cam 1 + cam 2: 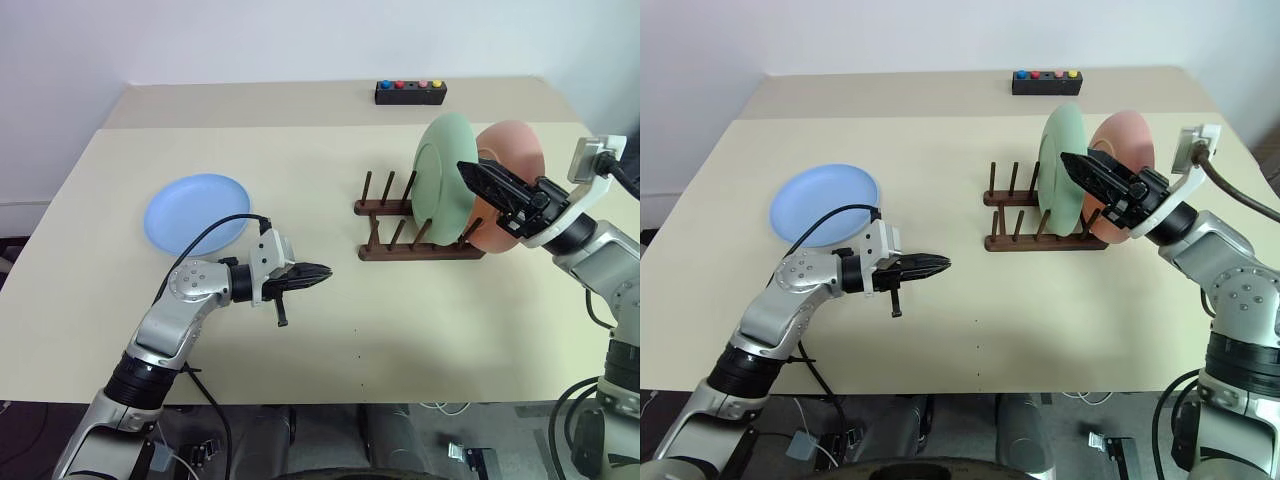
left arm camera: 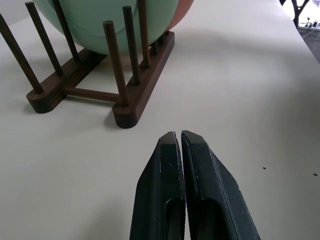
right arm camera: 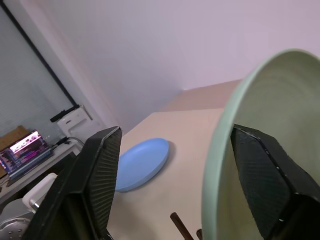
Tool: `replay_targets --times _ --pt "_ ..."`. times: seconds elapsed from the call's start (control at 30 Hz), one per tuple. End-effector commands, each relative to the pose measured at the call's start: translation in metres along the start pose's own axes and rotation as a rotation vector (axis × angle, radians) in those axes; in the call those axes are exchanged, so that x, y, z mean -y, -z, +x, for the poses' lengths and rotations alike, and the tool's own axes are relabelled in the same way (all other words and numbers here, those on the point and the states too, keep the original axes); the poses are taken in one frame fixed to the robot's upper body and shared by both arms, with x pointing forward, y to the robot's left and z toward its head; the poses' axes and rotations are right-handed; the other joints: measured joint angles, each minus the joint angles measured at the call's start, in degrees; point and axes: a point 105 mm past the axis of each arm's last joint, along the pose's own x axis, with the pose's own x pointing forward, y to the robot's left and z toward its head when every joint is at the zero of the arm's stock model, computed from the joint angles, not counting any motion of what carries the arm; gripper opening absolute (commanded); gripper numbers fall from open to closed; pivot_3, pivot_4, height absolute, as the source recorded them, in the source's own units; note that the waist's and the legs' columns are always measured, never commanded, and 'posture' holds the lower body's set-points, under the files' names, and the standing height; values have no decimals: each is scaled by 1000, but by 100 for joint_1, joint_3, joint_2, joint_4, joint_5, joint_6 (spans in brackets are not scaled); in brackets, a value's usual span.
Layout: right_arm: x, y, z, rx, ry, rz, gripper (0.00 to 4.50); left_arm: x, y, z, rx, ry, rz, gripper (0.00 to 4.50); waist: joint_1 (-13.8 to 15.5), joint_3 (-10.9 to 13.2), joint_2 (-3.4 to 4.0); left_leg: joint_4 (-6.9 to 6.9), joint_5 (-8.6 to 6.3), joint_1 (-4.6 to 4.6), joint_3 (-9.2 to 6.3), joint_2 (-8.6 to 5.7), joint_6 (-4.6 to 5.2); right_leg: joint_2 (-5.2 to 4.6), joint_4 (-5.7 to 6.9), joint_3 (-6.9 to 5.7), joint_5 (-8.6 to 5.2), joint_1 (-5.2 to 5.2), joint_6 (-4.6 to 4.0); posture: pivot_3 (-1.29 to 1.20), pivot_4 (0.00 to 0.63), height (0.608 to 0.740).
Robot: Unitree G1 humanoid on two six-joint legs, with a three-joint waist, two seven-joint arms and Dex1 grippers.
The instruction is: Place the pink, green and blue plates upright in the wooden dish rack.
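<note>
The green plate (image 1: 445,170) stands upright between the pegs of the wooden dish rack (image 1: 400,250). Just behind it, at the rack's right end, the pink plate (image 1: 515,140) also stands upright. My right gripper (image 3: 176,130) is open and straddles the green plate's (image 3: 260,150) upper rim; one finger lies over its hollow face, the other stands clear of it. Flat on the table at the left lies the blue plate (image 1: 197,212). Between it and the rack, my left gripper (image 1: 322,271) hovers shut and empty, pointing at the rack (image 2: 140,95).
A small black box with coloured buttons (image 1: 410,92) sits at the far edge of the beige table (image 1: 330,340). The rack's left-hand peg slots hold nothing. A black cable loops over my left wrist near the blue plate.
</note>
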Motion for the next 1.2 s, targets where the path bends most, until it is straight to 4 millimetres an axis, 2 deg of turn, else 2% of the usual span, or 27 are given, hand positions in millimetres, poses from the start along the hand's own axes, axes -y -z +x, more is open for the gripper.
replay_targets --times 0.03,0.43,0.53,0.73,0.93,1.03,1.13,1.2 --pt "-7 -15 -4 26 7 -85 3447 0 -9 0 21 3 36 79 0 0 0 0 0 0 0 0 0 0 0 0 0 0 0 0 150 740" --pt "-14 -19 -15 -83 76 -347 3447 1 -9 0 22 3 33 79 3 0 0 1 0 -1 0 0 0 0 0 -1 0 0 0 0 150 740" --pt "-25 -30 -16 -76 54 -399 3447 0 -9 -1 22 1 33 79 0 0 0 1 0 -1 0 0 0 0 0 0 0 -1 0 0 150 740" --pt "-48 -32 -12 -98 -40 -457 3447 -2 -10 0 24 0 37 79 7 0 0 1 0 -2 0 0 0 0 0 -1 0 0 0 0 150 740" --pt "-71 -35 -7 -115 -131 -537 3447 -24 -18 -16 52 -107 27 79 8 0 0 1 0 -2 0 0 0 0 0 -1 0 0 0 0 150 740" --pt "-75 -28 -5 -168 -159 -575 4383 -38 -23 -27 69 -190 7 988 10 0 -1 2 0 -2 -2 0 0 0 0 -3 0 -1 0 0 150 740" --pt "-74 -17 0 -244 -164 -672 4500 -60 -26 -45 66 -326 6 2422 6 1 -2 2 0 -3 -3 0 0 0 0 -4 0 -1 0 0 150 740" --pt "-74 -8 3 -289 -173 -731 4500 -85 -26 -65 32 -489 23 3450 2 0 -3 2 0 -3 -4 0 0 0 -1 -6 0 -1 0 0 150 740"
